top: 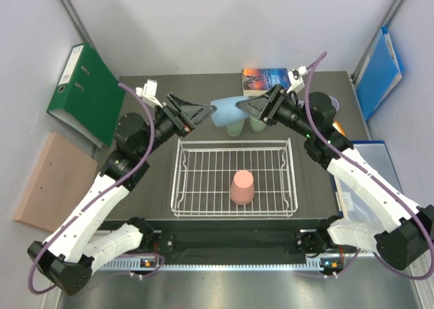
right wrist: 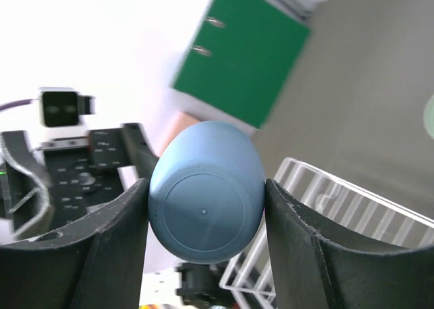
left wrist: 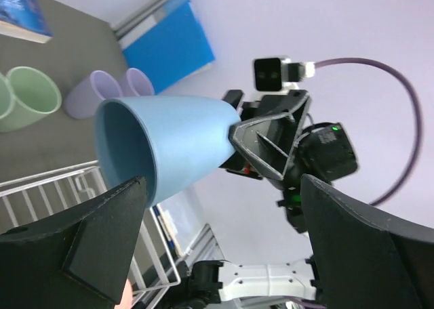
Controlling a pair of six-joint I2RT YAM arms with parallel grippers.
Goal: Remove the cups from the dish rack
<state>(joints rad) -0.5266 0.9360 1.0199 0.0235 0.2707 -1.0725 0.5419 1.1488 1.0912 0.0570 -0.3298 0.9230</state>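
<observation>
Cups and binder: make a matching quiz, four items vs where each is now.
1 salmon cup
2 light blue cup
3 lavender cups
4 green binder

A standing on the table
B held in the right gripper
C left of the table
D upside down in the dish rack

Pairs: 1-D, 2-B, 3-A, 4-C

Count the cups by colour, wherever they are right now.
lavender cups: 2
light green cups: 2
light blue cup: 1, held in the right gripper
salmon pink cup: 1, in the dish rack
Total: 6
</observation>
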